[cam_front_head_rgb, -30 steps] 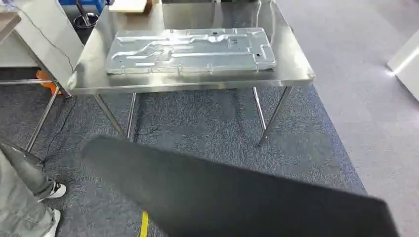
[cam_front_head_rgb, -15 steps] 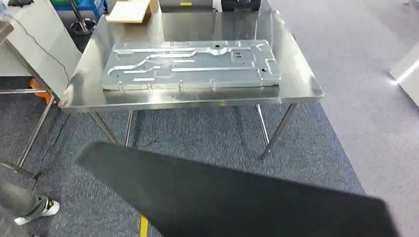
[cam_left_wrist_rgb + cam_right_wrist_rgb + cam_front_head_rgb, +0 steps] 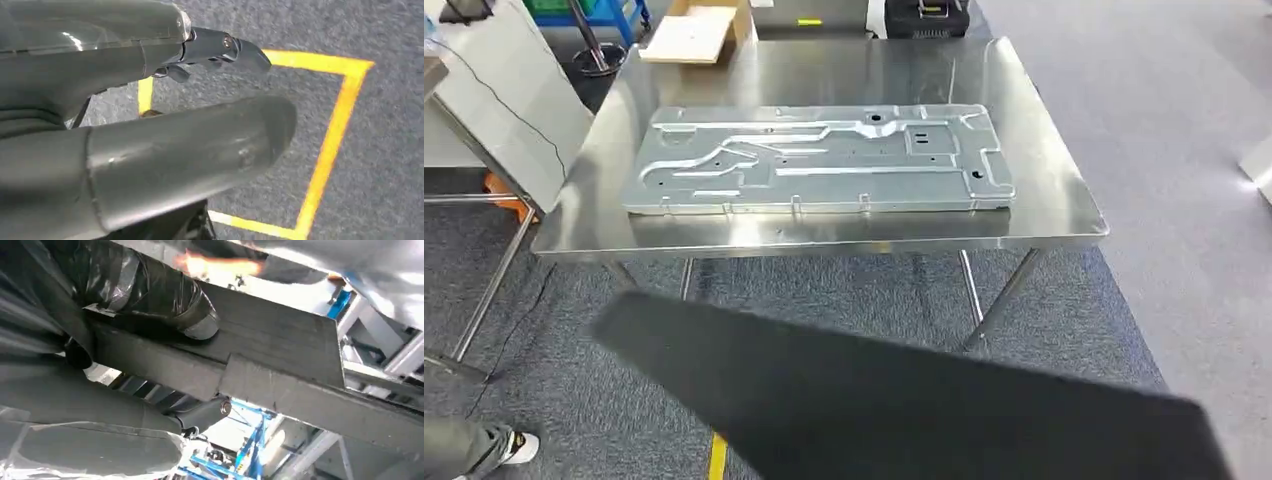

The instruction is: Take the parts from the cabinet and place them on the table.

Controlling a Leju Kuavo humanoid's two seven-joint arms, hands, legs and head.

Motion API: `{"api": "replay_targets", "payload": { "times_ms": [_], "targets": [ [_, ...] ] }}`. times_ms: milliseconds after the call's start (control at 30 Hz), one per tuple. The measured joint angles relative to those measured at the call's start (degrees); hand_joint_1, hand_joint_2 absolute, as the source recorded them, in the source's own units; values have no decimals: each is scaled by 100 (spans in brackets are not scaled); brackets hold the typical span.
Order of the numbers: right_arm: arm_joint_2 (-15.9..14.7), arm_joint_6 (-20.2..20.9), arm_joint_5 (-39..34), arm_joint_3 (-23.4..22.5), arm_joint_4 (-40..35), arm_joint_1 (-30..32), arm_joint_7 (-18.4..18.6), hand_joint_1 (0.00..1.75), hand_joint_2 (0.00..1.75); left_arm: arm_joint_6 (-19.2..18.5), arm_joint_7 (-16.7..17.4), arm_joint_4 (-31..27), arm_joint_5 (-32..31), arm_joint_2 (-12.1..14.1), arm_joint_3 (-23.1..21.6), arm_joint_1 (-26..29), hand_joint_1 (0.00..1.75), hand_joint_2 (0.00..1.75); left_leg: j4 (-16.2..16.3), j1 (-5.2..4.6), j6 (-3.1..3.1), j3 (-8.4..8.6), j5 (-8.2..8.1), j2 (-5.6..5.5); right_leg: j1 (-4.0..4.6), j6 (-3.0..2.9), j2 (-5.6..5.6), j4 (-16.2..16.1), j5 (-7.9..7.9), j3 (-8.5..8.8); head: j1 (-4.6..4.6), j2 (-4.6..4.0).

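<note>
Fingers of the right hand wrap over a flat dark grey panel, thumb beneath, gripping it; the panel lies across the foreground, short of the stainless steel table. Left hand hangs over yellow-taped carpet, seemingly empty, fingers loosely apart. On the table lies a stamped silver metal plate.

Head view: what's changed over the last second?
The whole picture has shifted, so the camera has moved: the steel table sits lower and larger, and the robot seems closer. The person's leg at the lower left has mostly left the frame; a shoe remains. The dark panel still spans the foreground, and the metal plate keeps its place on the table.
</note>
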Motion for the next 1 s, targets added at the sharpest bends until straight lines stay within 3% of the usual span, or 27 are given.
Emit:
{"api": "replay_targets", "payload": {
  "times_ms": [33,67,100,133,167,200,233,267,300,333,367,433,467,533,567,600,667,700,733,767,800,833,867,933,1000],
  "targets": [
    [2,7,2,-2,0,0,-2,175,175,0,-2,2,-2,-4,0,-9,0,0,255,20,-18,-81,31,31,-16,-12,-13,-31,-30,97,-2,0],
    [2,11,4,-9,0,-11,-7,175,175,-7,-9,2,-9,-9,-2,-26,0,0,722,23,-44,-339,52,60,-17,-44,-32,-30,-93,176,-2,0],
    [2,11,4,-11,0,-15,-9,175,175,-7,-9,2,-2,-9,0,-38,0,0,1106,43,-82,-626,-62,69,-16,-60,-34,-34,-150,221,-7,0],
    [2,11,9,-13,0,-13,-9,175,175,-7,-9,2,0,-9,0,-31,0,0,1380,53,-105,-871,-300,78,-17,-63,-33,-42,-205,271,-4,0],
    [2,13,20,-20,0,-8,-11,175,175,-7,-11,2,0,-9,0,-16,0,0,1575,56,-112,-1113,-646,84,-17,-64,-22,-42,-277,332,-4,0],
    [4,13,28,-20,0,0,-9,175,175,-4,-9,2,0,-9,0,4,0,0,1588,58,-121,-1255,-844,86,-17,-64,-7,-41,-346,405,-6,0],
    [2,13,31,-22,0,3,-11,175,175,-4,-11,2,-2,-9,0,18,0,0,1459,58,-131,-1330,-887,86,-16,-59,2,-41,-417,495,-4,0],
    [2,13,42,-24,0,5,-11,175,175,-4,-11,2,0,-9,0,24,0,0,1160,57,-108,-1339,-731,86,-11,-51,3,-42,-505,617,-6,0],
    [2,13,44,-26,0,5,-11,175,175,-4,-11,2,0,-9,0,24,0,0,773,53,-72,-1318,-370,86,-6,-37,0,-54,-591,739,-4,0],
    [2,13,46,-31,0,4,-11,175,175,-4,-11,2,0,-9,0,38,0,0,357,36,-6,-1309,215,85,-1,-23,-7,-83,-668,831,-4,0],
    [4,13,46,-31,11,-5,-11,175,175,-2,-11,2,0,2,0,59,0,0,168,-15,24,-1365,734,71,9,1,3,-72,-719,918,0,0],
    [4,11,59,-37,11,12,-9,175,175,-2,-9,2,-4,2,0,58,0,0,98,-35,78,-1235,700,84,-1,85,47,-180,-816,1037,-4,0],
    [4,13,61,-37,11,11,-13,175,175,0,-13,2,-2,2,0,41,0,0,46,-16,111,-1214,680,86,2,106,44,-87,-754,1060,-4,0],
    [4,13,61,-37,9,-8,-11,175,175,-2,-22,2,-2,-7,0,9,0,0,-48,17,162,-1018,645,81,1,168,15,272,-678,921,-2,0],
    [4,11,59,-41,7,-13,-15,175,175,-2,-24,2,-2,-6,0,4,0,0,-63,33,196,-958,607,83,0,212,-19,601,-664,726,0,0],
    [4,11,59,-42,7,-14,-20,175,175,-2,-24,2,-2,-6,0,4,0,0,-66,39,221,-920,562,86,-19,255,-25,975,-769,449,-4,0],
    [4,11,61,-44,11,1,-11,175,175,-2,-24,2,-2,-6,0,15,0,0,-65,51,215,-821,446,85,-73,311,-31,1585,-1225,-118,-2,0],
    [4,13,59,-44,11,1,-11,175,175,-2,-24,2,-2,-6,0,24,0,0,-65,59,206,-751,380,80,-96,325,-37,1677,-1392,-307,-4,0],
    [4,13,59,-44,11,0,-11,175,175,-2,-24,2,-2,-6,0,28,0,0,-65,67,192,-660,306,74,-116,342,-45,1584,-1424,-401,-2,0],
    [4,13,59,-44,11,-4,-11,175,175,-2,-24,2,-4,-6,0,34,0,0,-66,76,171,-558,227,63,-127,349,-58,1354,-1309,-409,-4,0],
    [4,11,61,-44,11,-5,-11,175,175,-2,-26,2,-4,-9,0,34,0,0,-66,87,146,-446,147,59,-129,356,-70,1010,-1019,-372,-2,0],
    [4,0,79,-46,11,-5,-11,175,175,-2,-26,2,-7,-11,0,33,0,0,-71,92,122,-345,54,61,-126,334,-81,569,-477,-327,-2,0],
    [2,-11,87,-55,15,-3,-11,175,175,-4,-26,2,-7,-11,0,46,0,0,-79,91,96,-316,-11,67,-111,285,-101,216,167,-374,0,0],
    [2,-118,138,-92,15,-15,-15,175,175,-17,-39,2,-9,-17,0,14,0,0,-161,80,-6,-234,-119,52,-49,185,-92,160,105,-351,-4,0],
    [-33,-324,160,-217,-18,-87,-53,175,175,-28,-61,4,-9,-17,0,13,0,0,-178,76,-69,-78,-44,66,-63,88,-74,85,112,-243,-6,0]
  ]
}}
